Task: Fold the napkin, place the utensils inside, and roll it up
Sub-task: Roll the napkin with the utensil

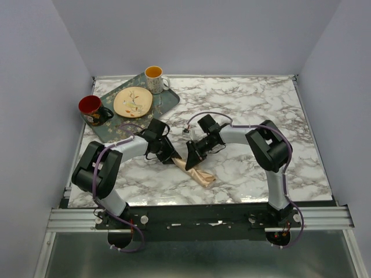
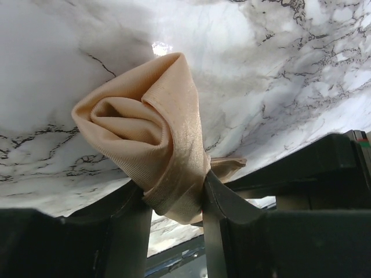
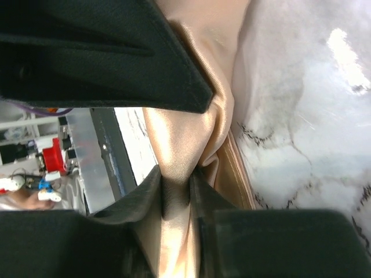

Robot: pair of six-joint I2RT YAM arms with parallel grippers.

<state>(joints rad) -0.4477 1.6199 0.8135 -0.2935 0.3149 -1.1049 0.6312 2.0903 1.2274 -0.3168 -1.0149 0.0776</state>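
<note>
The left gripper (image 2: 174, 197) and right gripper (image 3: 175, 191) each pinch the rolled peach napkin (image 2: 148, 130) near the marble table's (image 1: 261, 116) near edge. The roll's core is hidden; pale walls (image 1: 35, 69) stand around.

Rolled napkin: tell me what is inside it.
The left wrist view shows the open end of the napkin: only spiralled peach cloth, no utensils visible. Its core is hidden by the folds, the left gripper and the right gripper pinching it.

No legible text — none anywhere
</note>
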